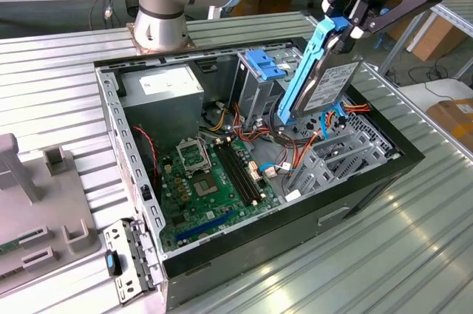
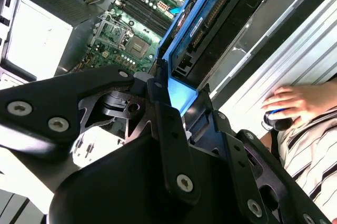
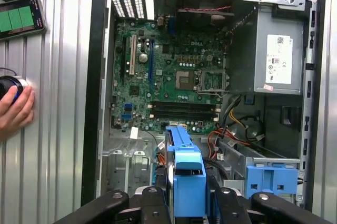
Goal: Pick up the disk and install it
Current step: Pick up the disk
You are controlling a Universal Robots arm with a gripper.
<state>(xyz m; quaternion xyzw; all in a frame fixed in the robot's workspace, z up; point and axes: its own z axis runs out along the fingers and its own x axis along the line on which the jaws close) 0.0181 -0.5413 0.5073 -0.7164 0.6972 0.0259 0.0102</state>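
Observation:
The disk (image 1: 323,86), a grey hard drive in a bright blue carrier frame, hangs tilted on edge above the open computer case (image 1: 369,181). It is over the cables and metal bays at the exterior view's right. My gripper (image 1: 342,28) is shut on the carrier's upper end. In the first wrist view the blue carrier (image 3: 187,174) stands between the black fingers (image 3: 152,203), above the case floor. In the second wrist view the disk (image 2: 210,18) runs away from the gripper (image 2: 179,100) toward the motherboard.
Inside the case are a green motherboard (image 1: 214,181), a grey power-supply box (image 1: 166,89) and a metal drive cage with a blue latch (image 1: 264,63). A grey fixture (image 1: 37,203) and a loose bracket (image 1: 129,258) lie beside the case. A person's hand (image 3: 13,113) rests near a phone (image 3: 21,17).

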